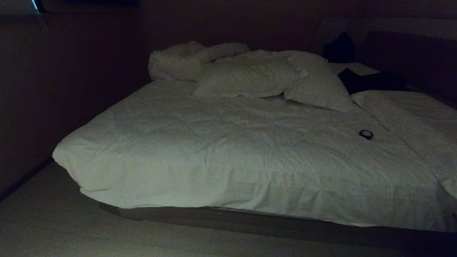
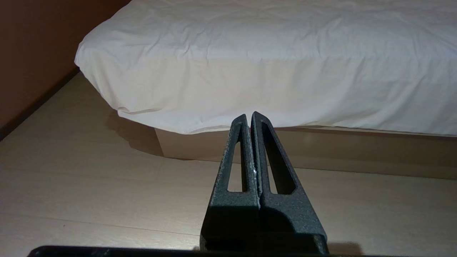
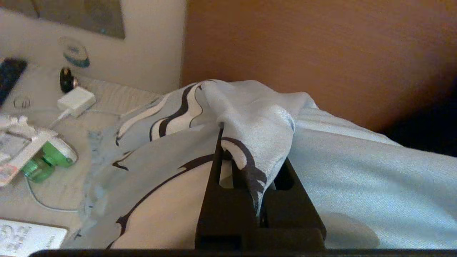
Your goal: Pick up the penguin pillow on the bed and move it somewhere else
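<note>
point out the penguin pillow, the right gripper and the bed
penguin pillow [image 3: 357,178], right wrist view, plain grey-blue panel
right gripper [image 3: 250,157], right wrist view, between its fingertips, shut on bunched pillow fabric
bed [image 1: 212,150], head view, wrinkled white duvet top

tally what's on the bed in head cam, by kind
White pillows: 2
Bundled white bedding: 1
Dark items by the pillows: 2
Small black round thing: 1
Total: 6

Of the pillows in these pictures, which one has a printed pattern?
The penguin pillow, pinched in the right gripper: grey-blue with black-and-white print. The pillows on the bed are plain white.
</note>
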Motion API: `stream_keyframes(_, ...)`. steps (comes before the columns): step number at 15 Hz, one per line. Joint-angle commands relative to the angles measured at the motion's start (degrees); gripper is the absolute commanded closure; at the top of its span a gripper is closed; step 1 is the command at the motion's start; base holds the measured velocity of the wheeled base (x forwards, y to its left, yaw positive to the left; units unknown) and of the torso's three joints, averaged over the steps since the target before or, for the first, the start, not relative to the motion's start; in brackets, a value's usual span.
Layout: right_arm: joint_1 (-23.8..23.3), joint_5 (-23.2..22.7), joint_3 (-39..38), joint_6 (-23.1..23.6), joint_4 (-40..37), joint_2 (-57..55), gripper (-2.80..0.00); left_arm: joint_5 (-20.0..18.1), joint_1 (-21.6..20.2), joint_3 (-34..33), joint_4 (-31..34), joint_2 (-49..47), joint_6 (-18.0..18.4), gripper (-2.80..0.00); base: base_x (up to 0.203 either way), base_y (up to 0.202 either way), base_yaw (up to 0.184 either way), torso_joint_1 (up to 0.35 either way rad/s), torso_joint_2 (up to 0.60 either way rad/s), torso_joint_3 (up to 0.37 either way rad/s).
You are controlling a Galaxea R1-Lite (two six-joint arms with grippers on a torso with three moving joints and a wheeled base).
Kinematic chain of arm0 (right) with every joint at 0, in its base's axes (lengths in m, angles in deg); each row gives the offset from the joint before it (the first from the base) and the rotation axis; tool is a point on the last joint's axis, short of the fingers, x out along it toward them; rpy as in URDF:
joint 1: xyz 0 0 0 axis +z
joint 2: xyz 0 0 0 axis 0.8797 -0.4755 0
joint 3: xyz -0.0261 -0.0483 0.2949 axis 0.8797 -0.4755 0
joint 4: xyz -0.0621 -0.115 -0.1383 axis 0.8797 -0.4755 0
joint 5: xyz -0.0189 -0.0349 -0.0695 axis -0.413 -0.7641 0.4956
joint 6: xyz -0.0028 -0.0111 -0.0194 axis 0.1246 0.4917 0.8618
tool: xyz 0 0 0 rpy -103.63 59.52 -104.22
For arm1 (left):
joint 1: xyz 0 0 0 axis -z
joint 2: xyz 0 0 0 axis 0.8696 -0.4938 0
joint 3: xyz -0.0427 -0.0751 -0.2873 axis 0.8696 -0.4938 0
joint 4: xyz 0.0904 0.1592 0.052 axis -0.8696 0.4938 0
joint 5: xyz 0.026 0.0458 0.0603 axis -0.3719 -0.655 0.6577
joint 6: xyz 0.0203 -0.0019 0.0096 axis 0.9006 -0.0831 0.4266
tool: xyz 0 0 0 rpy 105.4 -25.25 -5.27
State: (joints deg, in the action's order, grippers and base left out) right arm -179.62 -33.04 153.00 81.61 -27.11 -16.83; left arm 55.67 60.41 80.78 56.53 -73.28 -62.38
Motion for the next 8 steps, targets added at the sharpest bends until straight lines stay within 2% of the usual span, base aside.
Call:
stream_keyframes(1, -1.32, -0.06, -0.29, -1.61, -4.20, 4.44, 0.00, 0.02, 0.00, -0.11, 0.02, 0.02, -0.02, 0.00, 0.000, 0.000, 0.000, 0.000, 0.00, 0.000)
stream_keyframes(3, -2.43, 0.17, -0.39, -2.02, -6.62, 5.98, 0.00, 0.02, 0.00, -0.11, 0.02, 0.02, -0.02, 0.00, 0.000, 0.000, 0.000, 0.000, 0.00, 0.000)
stream_keyframes(8, -7.75, 0.35, 2.33, -4.29, -6.20, 4.00, 0.00, 0.02, 0.06, -0.11, 0.02, 0.02, -0.02, 0.00, 0.000, 0.000, 0.000, 0.000, 0.00, 0.000)
